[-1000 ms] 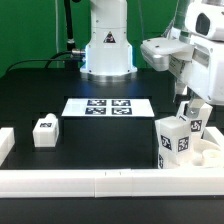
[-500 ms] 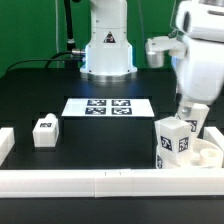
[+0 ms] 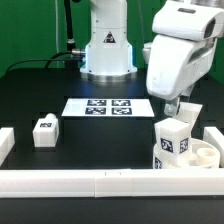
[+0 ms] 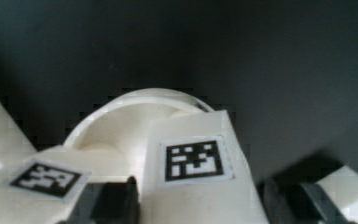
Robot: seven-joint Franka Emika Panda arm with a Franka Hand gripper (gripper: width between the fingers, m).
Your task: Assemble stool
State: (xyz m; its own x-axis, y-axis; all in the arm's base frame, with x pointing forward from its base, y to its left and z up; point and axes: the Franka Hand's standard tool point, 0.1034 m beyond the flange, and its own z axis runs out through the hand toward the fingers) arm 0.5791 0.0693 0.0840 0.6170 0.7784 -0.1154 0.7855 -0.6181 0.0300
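My gripper (image 3: 183,108) hangs over the exterior view's right front corner, shut on a white stool leg (image 3: 189,113). In the wrist view this tagged leg (image 4: 197,165) stands between my dark fingers (image 4: 105,205), and my gripper (image 4: 211,205) clamps its sides. Beyond it lies the round white seat (image 4: 144,108), which shows low at the exterior view's right (image 3: 203,155). A second tagged leg (image 3: 171,143) stands upright close beside the held one (image 4: 44,178). Another leg (image 3: 44,131) lies alone at the exterior view's left.
The marker board (image 3: 108,105) lies flat in the middle of the black table. White border bars run along the front (image 3: 100,181), the left (image 3: 5,144) and the right (image 3: 213,135). The arm's base (image 3: 108,50) stands at the back.
The wrist has turned and the arm's white body has swung towards the exterior view's left. The gripped leg has stayed by the seat, still held.
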